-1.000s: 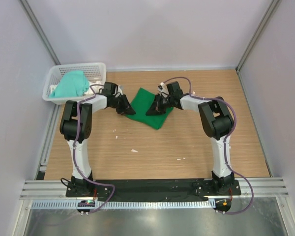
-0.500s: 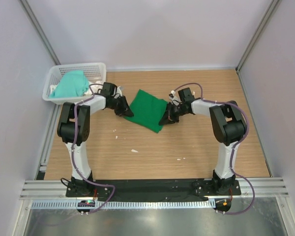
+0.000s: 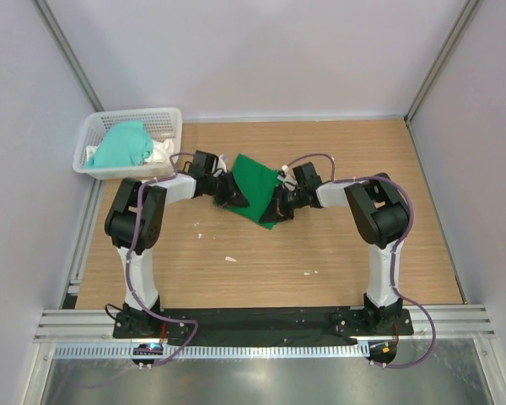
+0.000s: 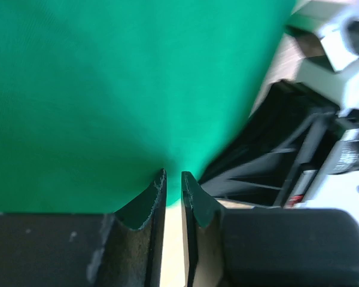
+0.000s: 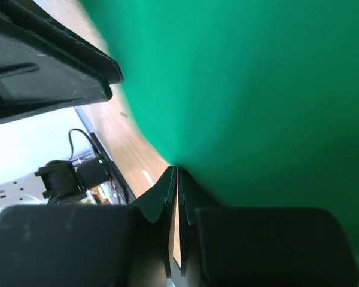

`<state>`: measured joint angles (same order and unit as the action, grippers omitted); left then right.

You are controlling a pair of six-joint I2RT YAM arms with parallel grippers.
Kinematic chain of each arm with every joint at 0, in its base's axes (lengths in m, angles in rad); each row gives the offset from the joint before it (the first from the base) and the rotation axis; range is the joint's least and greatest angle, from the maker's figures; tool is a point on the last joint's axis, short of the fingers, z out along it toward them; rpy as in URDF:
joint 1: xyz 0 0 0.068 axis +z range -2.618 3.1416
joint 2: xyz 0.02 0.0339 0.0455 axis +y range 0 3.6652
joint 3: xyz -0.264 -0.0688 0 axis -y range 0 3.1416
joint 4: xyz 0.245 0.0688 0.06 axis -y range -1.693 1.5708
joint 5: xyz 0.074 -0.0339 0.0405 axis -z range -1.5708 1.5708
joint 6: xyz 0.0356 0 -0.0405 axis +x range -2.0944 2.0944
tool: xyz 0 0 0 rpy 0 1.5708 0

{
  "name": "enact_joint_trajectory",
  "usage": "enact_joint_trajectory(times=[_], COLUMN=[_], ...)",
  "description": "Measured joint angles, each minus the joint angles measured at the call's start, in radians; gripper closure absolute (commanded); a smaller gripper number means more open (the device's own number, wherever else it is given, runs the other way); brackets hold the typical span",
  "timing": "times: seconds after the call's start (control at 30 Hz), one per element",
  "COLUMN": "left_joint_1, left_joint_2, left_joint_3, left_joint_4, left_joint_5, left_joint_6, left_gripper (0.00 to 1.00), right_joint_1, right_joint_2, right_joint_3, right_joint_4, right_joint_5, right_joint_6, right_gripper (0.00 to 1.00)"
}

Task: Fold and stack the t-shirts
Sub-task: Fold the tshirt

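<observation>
Both press on green t-shirt (image 3: pixel 257 179), jaws narrow — left claw (image 3: pixel 234 197), right claw (image 3: pixel 280 205) — closer together than one second ago; shirt flat over bench (image 3: pixel 337 253), we judge it being smoothed. Mint t-shirt (image 3: pixel 122 143) waits in basket (image 3: pixel 164 116).

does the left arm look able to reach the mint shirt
Probably not yet: the left gripper is smoothing the green shirt. Once done, the mint shirt in the basket lies close, nothing between.

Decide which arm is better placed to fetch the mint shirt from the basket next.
Left, probably. The left arm lies beside the basket holding the mint shirt; the right arm is beyond the green shirt.
</observation>
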<state>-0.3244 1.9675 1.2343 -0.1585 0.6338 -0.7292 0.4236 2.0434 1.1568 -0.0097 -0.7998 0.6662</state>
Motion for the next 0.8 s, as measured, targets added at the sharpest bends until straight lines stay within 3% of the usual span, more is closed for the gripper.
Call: enact_joint_trajectory(times=[0.23,0.37,0.5,0.63,0.8], left_joint_1=[-0.045,-0.049,-0.047,-0.025,0.053], left_joint_2=[0.055,0.002,-0.061,-0.042,0.097], left_joint_3=[-0.079,-0.093,-0.051,0.101,0.278], left_joint_4=[0.081,0.029,-0.055,-0.064,0.066], left_joint_5=[0.027,0.001,-0.014,-0.006,0.026], left_joint_6=[-0.002,0.028,0.039,0.03,-0.03], left_gripper=[0.88,0.73,0.68,0.73,0.78], right_joint_1=[-0.085,-0.148,-0.198,-0.201,-0.196], right_joint_2=[-0.053,-0.152,-0.228,-0.201,-0.031], right_joint_3=[-0.174,-0.196,-0.169,-0.12,-0.058], right_joint_4=[0.024,-0.079,-0.102,0.054,0.358], right_joint_5=[-0.068,-0.047,-0.03,-0.001,0.032], right_joint_6=[-0.002,-0.046,-0.059,0.038,0.253], right_gripper=[0.9,0.89,0.83,0.86,0.89])
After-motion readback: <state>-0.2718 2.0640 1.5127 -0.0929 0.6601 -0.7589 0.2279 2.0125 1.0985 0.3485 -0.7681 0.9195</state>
